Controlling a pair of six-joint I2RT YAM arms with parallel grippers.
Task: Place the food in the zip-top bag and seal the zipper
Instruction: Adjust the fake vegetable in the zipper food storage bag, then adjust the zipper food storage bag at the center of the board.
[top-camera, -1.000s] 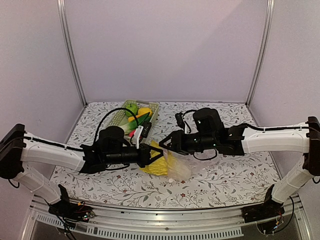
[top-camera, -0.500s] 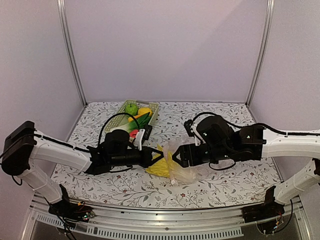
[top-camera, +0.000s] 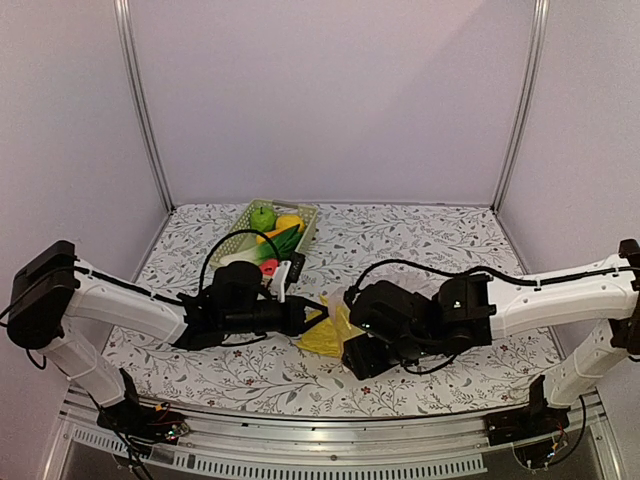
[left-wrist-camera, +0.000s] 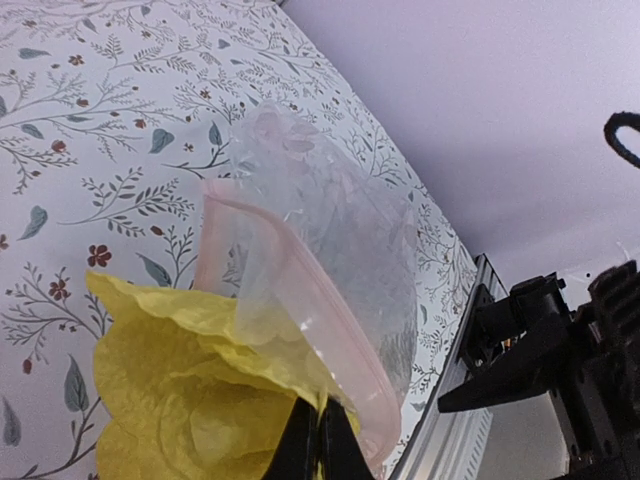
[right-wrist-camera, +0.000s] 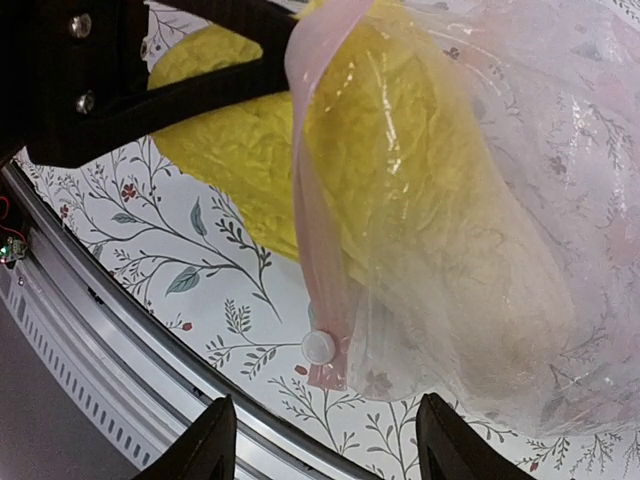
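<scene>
**Floral tabletop, cabbage half into the bag**

Lilac walls close in a table covered with a leaf-and-flower print, and the work is going on near its front edge. The zip-top bag lies there on its side, with the large yellow cabbage partly inside. The pale body of the cabbage shows through the crinkly plastic, while its leafy end sticks out past the pink zipper.

The left gripper is clenched on the mouth edge of the bag, pinching the strip and lifting it over the cabbage. The right gripper hangs just above the bag's lower side with its fingers spread and nothing between them. The small white slider tab sits on the strip directly ahead of it.

This looks like the loading step, early in the task, since only one item is in and that one not fully. The next move probably calls for the free right hand to push the cabbage deeper or draw the plastic over the leaves, while the left keeps the mouth held open. Sealing would be premature, because the leaves would foul the strip.

The pale green basket at the back holds the rest:
- green apple
- small yellow fruit
- dark green vegetable
- a red piece at the near end (partly hidden by the left arm)
</scene>
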